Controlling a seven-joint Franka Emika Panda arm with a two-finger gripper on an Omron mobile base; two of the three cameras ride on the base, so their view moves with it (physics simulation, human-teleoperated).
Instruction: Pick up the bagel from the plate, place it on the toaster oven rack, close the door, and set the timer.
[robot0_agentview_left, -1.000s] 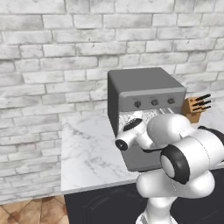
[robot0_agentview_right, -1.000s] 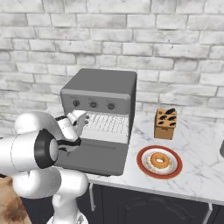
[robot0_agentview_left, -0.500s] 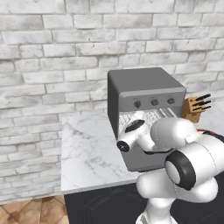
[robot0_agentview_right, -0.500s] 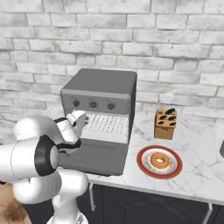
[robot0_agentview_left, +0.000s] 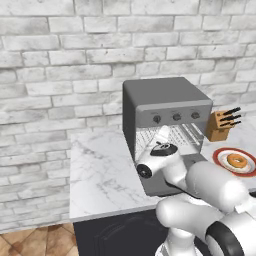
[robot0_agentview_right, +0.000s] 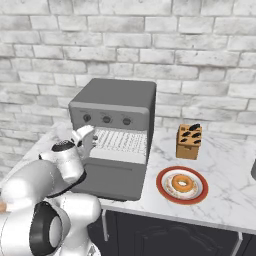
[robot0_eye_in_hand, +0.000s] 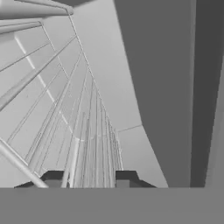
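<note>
Toaster oven (robot0_agentview_right: 117, 107) on marble surface (robot0_agentview_right: 225, 175), door (robot0_agentview_right: 112, 177) lying open, flat toward robot. Gripper (robot0_eye_in_hand: 89, 177) at oven mouth, left end, tips apart with nothing between them, many bars of rack (robot0_eye_in_hand: 83, 131) running up past them. Rack (robot0_agentview_right: 120, 142) inside cavity, bare. Bagel (robot0_agentview_right: 182, 183) on plate (robot0_agentview_right: 165, 190), right of oven, well apart from gripper. Knife block (robot0_agentview_right: 189, 141) behind plate, near brick wall (robot0_agentview_right: 200, 60).

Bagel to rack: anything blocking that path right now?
The arm itself. The bagel sits on the plate, right of the oven, whose door is down. But the gripper and hand sit at the left of the opening, over the toaster oven rack. The right part looks unobstructed.
</note>
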